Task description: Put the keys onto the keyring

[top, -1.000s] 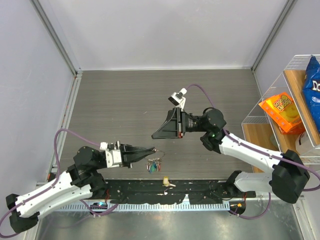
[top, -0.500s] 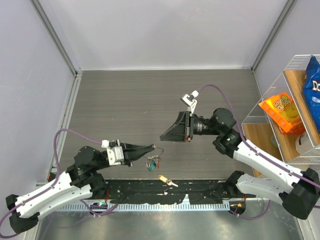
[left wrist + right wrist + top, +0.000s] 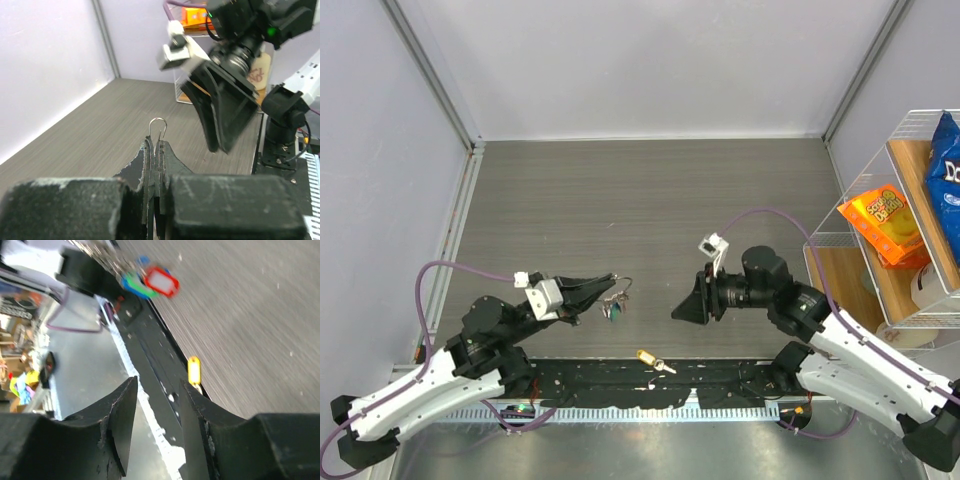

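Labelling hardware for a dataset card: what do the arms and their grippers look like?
The left arm and right arm have white links, black joints, looping purple cables. The left gripper and right gripper have black tapered fingers, white camera blocks behind.

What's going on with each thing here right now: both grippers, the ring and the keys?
left gripper: shut on the keyring, raised off the table.
keyring: pinched edge-on, loop poking past the fingertips.
red, green and blue keys: bunched under the left gripper's tip, seemingly on the keyring.
yellow key: lying loose on the black strip at the near edge.
right gripper: open, empty.
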`<action>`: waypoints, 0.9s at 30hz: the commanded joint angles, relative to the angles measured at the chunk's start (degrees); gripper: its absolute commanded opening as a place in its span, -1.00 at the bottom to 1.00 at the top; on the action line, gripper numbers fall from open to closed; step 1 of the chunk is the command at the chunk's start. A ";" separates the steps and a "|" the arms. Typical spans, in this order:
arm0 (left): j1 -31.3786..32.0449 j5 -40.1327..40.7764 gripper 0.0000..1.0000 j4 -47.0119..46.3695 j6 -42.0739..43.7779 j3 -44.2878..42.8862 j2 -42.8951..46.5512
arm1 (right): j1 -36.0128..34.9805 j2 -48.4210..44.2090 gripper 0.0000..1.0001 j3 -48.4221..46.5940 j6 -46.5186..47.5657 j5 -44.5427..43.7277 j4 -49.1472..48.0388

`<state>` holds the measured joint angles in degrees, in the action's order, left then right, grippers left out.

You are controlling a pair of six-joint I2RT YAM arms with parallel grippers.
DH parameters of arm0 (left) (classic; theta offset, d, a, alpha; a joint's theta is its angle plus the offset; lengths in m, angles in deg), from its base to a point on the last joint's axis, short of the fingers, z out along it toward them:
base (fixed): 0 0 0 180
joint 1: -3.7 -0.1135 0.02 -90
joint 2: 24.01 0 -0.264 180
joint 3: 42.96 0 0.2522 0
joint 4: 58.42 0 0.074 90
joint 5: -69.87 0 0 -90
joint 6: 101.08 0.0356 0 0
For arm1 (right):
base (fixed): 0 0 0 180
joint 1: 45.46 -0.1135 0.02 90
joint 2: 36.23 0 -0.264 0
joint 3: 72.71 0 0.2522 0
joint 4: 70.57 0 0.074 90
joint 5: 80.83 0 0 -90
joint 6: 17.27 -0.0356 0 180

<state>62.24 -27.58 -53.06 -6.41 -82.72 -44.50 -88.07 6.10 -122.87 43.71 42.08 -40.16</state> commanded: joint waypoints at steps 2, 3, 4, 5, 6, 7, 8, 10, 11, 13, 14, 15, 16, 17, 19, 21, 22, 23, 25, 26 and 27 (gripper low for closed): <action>0.25 6.91 -1.00 -0.30 -2.73 -1.86 1.33 | -6.86 -0.67 -0.10 3.00 6.86 -7.76 3.05; 0.17 8.83 -1.00 0.40 -3.25 -2.04 1.33 | -10.61 -0.32 -0.07 3.00 8.00 -10.99 2.96; 0.25 9.46 -1.00 0.84 -3.61 -2.30 1.24 | -12.30 1.16 -0.06 2.92 8.44 -14.24 3.13; 0.17 10.07 -1.00 1.54 -4.13 -2.48 1.16 | -15.89 2.05 -0.04 2.48 9.14 -15.93 3.91; 0.17 10.60 -1.00 1.90 -4.31 -2.65 1.24 | -17.66 4.23 -0.03 2.30 9.33 -17.68 4.01; 0.17 10.95 -1.00 2.34 -4.40 -2.74 1.24 | -20.12 5.21 0.01 2.39 9.41 -18.40 3.49; 0.25 11.39 -1.00 2.69 -5.88 -2.74 1.42 | -21.45 7.40 0.02 2.74 9.33 -20.40 3.13; 0.08 11.49 -1.00 3.13 -6.51 -2.65 1.86 | -24.87 10.48 0.08 3.44 8.63 -22.78 1.73; 0.08 11.49 -1.00 3.30 -6.77 -2.48 2.12 | -25.85 11.37 0.09 3.88 8.10 -23.93 0.77; 0.17 11.57 -1.00 3.57 -7.13 -2.22 2.82 | -27.87 14.26 0.09 4.58 6.96 -28.50 -1.51; 0.25 11.83 -1.00 3.66 -7.30 -1.95 3.17 | -28.75 14.97 0.08 4.67 6.61 -30.95 -1.96; 0.08 11.92 -1.00 3.66 -7.22 -1.86 3.44 | -29.11 16.11 0.05 4.67 5.73 -32.45 -3.18; 0.25 12.01 -1.00 4.01 -7.30 -1.86 3.70 | -29.98 16.64 0.03 4.76 5.38 -35.42 -3.98; 0.26 12.19 -1.00 4.36 -7.22 -1.86 3.88 | -30.42 17.26 0.01 4.94 4.94 -36.50 -5.73; 0.17 12.36 -1.00 4.80 -7.13 -1.95 4.23 | -32.27 18.66 0.00 4.76 4.32 -41.24 -7.49; 0.17 12.45 -1.00 5.06 -7.13 -1.95 4.41 | -33.67 20.85 -0.01 3.98 4.23 -47.72 -8.12; 0.25 12.63 -1.00 5.15 -7.13 -1.95 4.32 | -34.20 21.65 -0.01 3.28 4.40 -48.72 -8.64; 0.17 12.71 -1.00 5.24 -7.13 -2.04 4.32 | -34.55 23.57 -0.01 3.01 4.58 -50.12 -8.91; 0.17 12.89 -1.00 5.59 -7.13 -2.13 4.32 | -35.00 26.30 -0.01 1.60 4.75 -51.01 -9.26; 0.25 12.98 -1.00 5.77 -7.04 -2.13 4.32 | -35.35 27.36 -0.01 0.90 5.37 -50.92 -9.87; 0.17 13.15 -1.00 6.03 -7.04 -2.21 4.41 | -35.61 28.76 0.00 0.55 5.37 -50.84 -10.14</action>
<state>62.24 -15.62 -45.63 -12.64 -82.76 -40.71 -122.64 31.43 -118.91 48.87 -2.42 -45.78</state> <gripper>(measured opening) 0.028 0.497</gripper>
